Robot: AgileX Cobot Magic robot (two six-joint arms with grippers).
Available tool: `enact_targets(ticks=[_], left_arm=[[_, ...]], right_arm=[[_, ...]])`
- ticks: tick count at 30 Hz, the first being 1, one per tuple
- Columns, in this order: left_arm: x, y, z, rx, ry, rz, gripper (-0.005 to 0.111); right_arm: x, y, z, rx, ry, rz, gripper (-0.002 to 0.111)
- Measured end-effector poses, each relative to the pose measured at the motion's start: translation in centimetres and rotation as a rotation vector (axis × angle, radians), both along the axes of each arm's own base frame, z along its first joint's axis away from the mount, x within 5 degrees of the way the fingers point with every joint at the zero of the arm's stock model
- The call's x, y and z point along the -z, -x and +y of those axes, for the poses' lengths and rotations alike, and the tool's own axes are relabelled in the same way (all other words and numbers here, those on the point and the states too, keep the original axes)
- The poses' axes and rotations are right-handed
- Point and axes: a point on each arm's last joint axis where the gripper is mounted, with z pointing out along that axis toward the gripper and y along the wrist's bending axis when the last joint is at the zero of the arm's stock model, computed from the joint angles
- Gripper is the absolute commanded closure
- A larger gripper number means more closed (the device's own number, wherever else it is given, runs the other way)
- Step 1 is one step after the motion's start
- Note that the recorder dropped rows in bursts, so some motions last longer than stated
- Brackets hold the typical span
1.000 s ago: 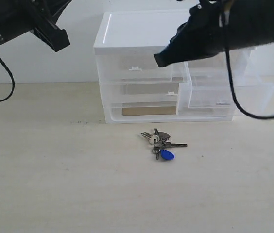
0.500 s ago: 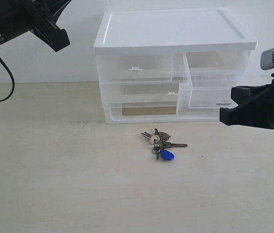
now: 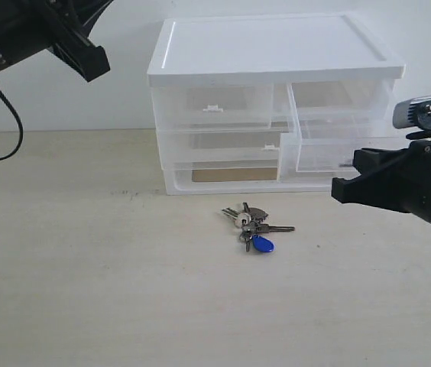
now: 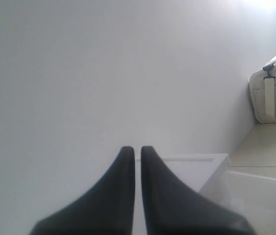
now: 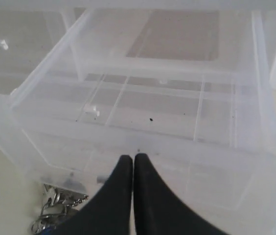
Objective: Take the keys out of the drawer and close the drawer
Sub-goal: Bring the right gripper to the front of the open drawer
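Status check, task in two parts.

Part 1, keys out: done, as far as the views show. The keys point(image 3: 252, 228) lie on the table point(image 3: 85, 290) at centre frame, in front of the cabinet point(image 3: 269, 46) and apart from it. Nothing touches them. In the right wrist view you see them point(image 5: 55, 213) at lower left, past the drawer's corner. The drawer floor looks bare apart from a few dark specks.

Part 2, drawer shut: not done. The drawer point(image 3: 330, 149) stands pulled out at the right of the cabinet, its front well forward of the other fronts.

Right hand point(image 3: 339, 189): fingers together, holding nothing. It sits at the right of the exterior frame, low and just in front of the drawer, tips pointing towards it. In the wrist view the tips point(image 5: 133, 164) line up on the front wall point(image 5: 201, 171). You cannot tell from either view whether they touch it.

Left hand point(image 3: 87, 60): upper left of the exterior frame, raised and well away from the work. Its fingers point(image 4: 127, 161) are together bar a thin slit, with nothing between them.

Judgement: about halfway or a bit past. What is left is one push on the drawer front until it sits flush. Watch that the light cabinet does not slide back on the table under the push.
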Motion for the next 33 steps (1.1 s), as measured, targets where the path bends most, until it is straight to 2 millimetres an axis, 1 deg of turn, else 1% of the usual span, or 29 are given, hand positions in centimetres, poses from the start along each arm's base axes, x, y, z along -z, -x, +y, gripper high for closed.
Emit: enact_targets(ticks=[4,9,20,33], left_arm=[[0.0,0.0,0.0,0.000,0.000,0.000,0.102],[0.0,0.0,0.0,0.000,0.000,0.000,0.102],[0.0,0.0,0.0,0.000,0.000,0.000,0.102],[0.0,0.0,0.0,0.000,0.000,0.000,0.102]], right_arm=[[0.3,-1.1,0.5,-0.016,0.024,-0.033,0.108],[-0.1,-2.0,1.0,-0.031,0.042,-0.064,0.108],[-0.1,-2.2,0.9,-0.037,0.129,-0.073,0.108],[-1.9,-1.3,-0.1,0.036,0.154,-0.041,0.108]])
